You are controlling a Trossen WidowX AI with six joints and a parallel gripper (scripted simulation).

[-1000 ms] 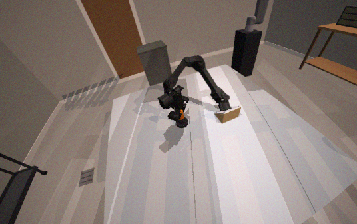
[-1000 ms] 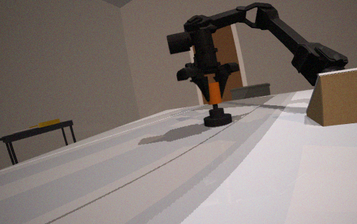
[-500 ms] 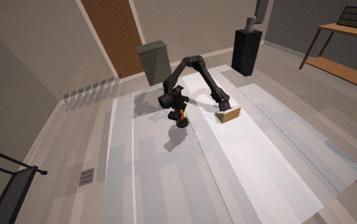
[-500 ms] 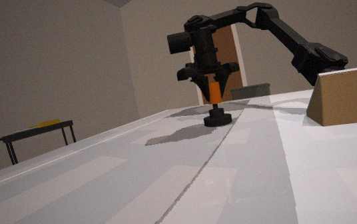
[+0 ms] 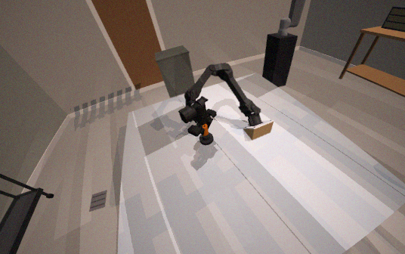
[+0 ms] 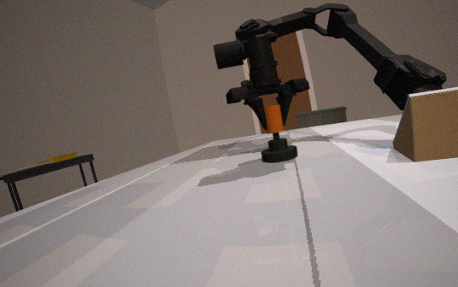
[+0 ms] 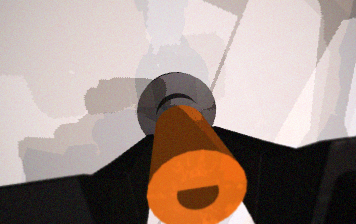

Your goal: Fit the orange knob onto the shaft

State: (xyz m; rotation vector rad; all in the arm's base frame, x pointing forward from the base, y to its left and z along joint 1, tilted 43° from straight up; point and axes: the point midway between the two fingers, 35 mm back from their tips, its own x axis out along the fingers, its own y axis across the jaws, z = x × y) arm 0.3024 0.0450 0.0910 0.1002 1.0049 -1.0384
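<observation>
The orange knob (image 5: 205, 131) (image 6: 274, 119) (image 7: 185, 140) is upright between the fingers of my gripper (image 6: 274, 125), which is shut on it. The dark round pedestal (image 5: 206, 140) (image 6: 279, 154) (image 7: 150, 107) stands below the knob. In the exterior view a short piece of the dark shaft (image 6: 276, 136) shows between the knob's lower end and the pedestal, so the knob is not against the pedestal. Whether the shaft's tip is inside the knob is hidden. In the wrist view the knob's top shows a D-shaped hole, its flat side towards the image top. The shaft's flat side is hidden.
A tan block (image 5: 261, 131) (image 6: 436, 128) stands at the arm's base, to the right of the pedestal. A grey-green bin (image 5: 175, 72), a black stand (image 5: 279, 58) and a wooden table (image 5: 385, 33) are farther back. A dark table (image 6: 47, 166) stands at the far left.
</observation>
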